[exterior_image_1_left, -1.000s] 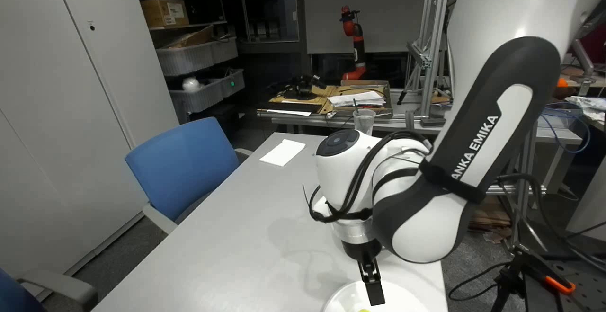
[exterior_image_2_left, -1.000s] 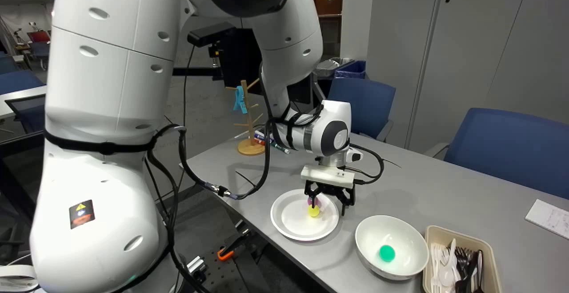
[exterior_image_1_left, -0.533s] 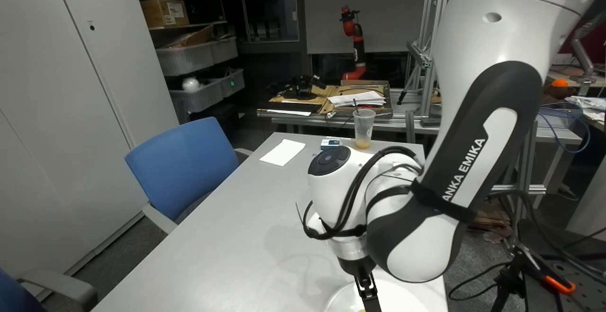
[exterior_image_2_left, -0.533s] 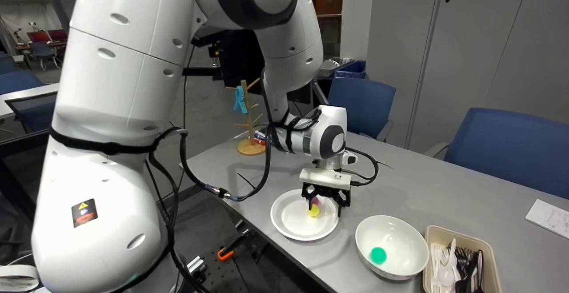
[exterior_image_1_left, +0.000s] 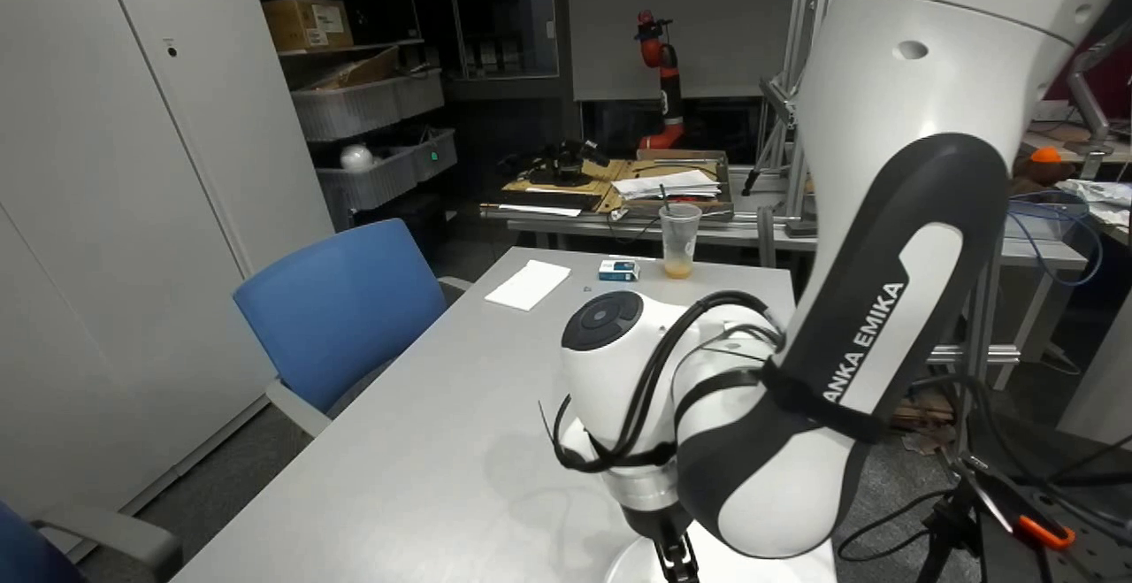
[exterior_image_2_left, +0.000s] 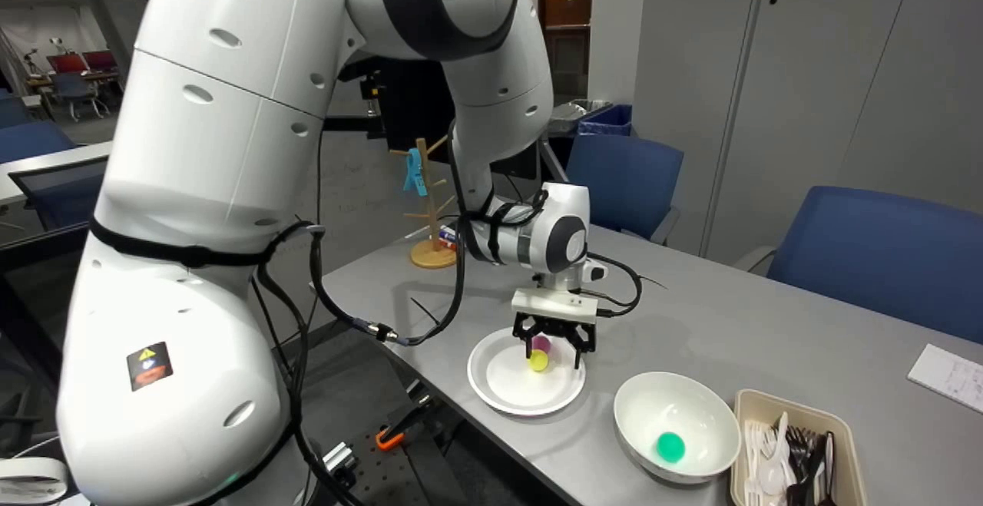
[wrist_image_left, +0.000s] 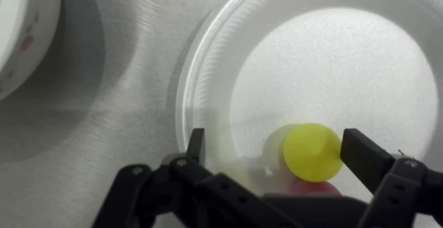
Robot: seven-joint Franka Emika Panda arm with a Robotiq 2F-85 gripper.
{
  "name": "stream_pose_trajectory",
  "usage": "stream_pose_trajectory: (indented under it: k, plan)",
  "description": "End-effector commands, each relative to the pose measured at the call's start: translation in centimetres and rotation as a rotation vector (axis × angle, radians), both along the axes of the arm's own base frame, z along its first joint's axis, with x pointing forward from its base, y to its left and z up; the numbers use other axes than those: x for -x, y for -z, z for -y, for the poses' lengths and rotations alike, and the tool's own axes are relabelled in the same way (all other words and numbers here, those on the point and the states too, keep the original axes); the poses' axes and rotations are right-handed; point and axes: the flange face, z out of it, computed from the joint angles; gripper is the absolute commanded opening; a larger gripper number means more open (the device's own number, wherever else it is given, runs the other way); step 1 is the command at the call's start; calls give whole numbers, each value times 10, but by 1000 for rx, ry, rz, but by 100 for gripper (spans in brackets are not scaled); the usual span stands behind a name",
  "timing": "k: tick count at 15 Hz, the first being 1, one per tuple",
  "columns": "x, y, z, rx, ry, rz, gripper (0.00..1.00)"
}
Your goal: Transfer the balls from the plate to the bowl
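A black two-fingered gripper [exterior_image_2_left: 553, 360] is poised over a flat, foam-looking round white plate [exterior_image_2_left: 499, 391] on a grey table [exterior_image_2_left: 768, 329], its jaws spread wide and nothing held. To one side of the gripper, past the plate's rim, a deep, round white bowl [exterior_image_2_left: 703, 406] is seen in an exterior view, a small, round green ball [exterior_image_2_left: 670, 447] contained inside. In the wrist view, a small, round yellow ball [wrist_image_left: 312, 152] is framed between the fingers [wrist_image_left: 363, 160] but well off centre, just beside the finger farther from the bowl; whether the two are touching cannot be told. The opposite finger, on the bowl's side, is set above the plate's rim, a broad gap left between it and the yellow ball. A small, round pink ball [wrist_image_left: 316, 187] is tucked just behind the yellow one, toward the gripper's palm, and is partly hidden. Both balls are judged to be awaiting transfer. With no long axis to be matched, the grasp appears to hinge on that sideways offset: a slight shift away from the bowl seems called for before any lowering, lest the yellow ball be struck from above or the pink one be knocked aside.
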Motion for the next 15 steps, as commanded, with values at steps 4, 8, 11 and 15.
stream_pose_trajectory:
  k: [4,8,11,15]
  plan:
    - [-4,11,-11,-2,-31,-12,98]
    - [-4,17,-11,0,-32,-20,70]
    - [-5,19,-9,1,-30,-20,45]
    - [-5,16,-3,4,-18,-14,17]
